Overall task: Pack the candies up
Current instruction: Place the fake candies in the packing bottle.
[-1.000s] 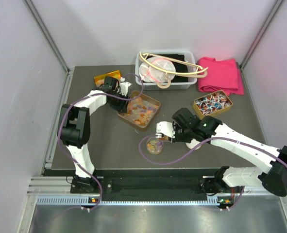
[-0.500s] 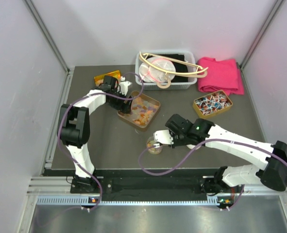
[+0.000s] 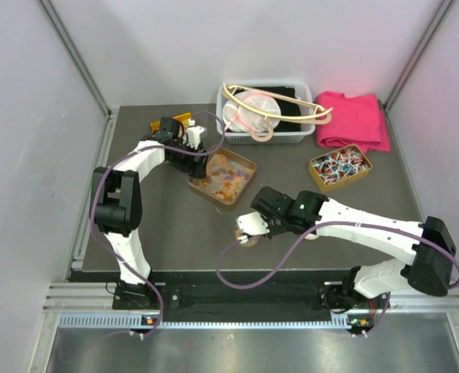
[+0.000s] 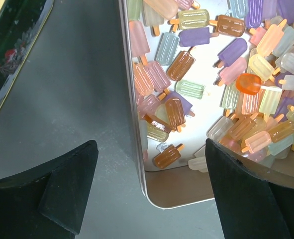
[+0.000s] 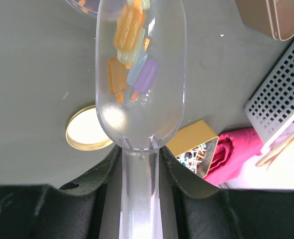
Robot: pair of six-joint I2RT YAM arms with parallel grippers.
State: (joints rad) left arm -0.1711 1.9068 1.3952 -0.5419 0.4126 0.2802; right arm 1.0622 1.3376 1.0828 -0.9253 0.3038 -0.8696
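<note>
The candies (image 4: pixel 180 64) are little ice-lolly shapes, see-through, in orange, purple, pink and pale green. Most lie heaped in the gold tray (image 4: pixel 136 124) on the tabletop. A few more (image 5: pixel 129 30) sit in the bowl of a clear scoop (image 5: pixel 139 99), held just over a small jar (image 3: pixel 247 237) near the middle.

The right tool (image 5: pixel 140 167) is clamped tight on the scoop's handle. The left tool (image 4: pixel 149 147) hangs over the tray's near corner with its jaws spread wide and nothing between them, one finger outside the rim and one over the pile.

To my eye these pieces are very light and soft, perhaps a bit tacky. They would likely squash or slide away under a pinch, so scooping suits them better than grasping one at a time. The stiff handle is the place to take hold, and the tray's rim if it needs steadying.

A gold lid (image 5: pixel 87 132) lies flat nearby. I can read no brand or lettering anywhere.
</note>
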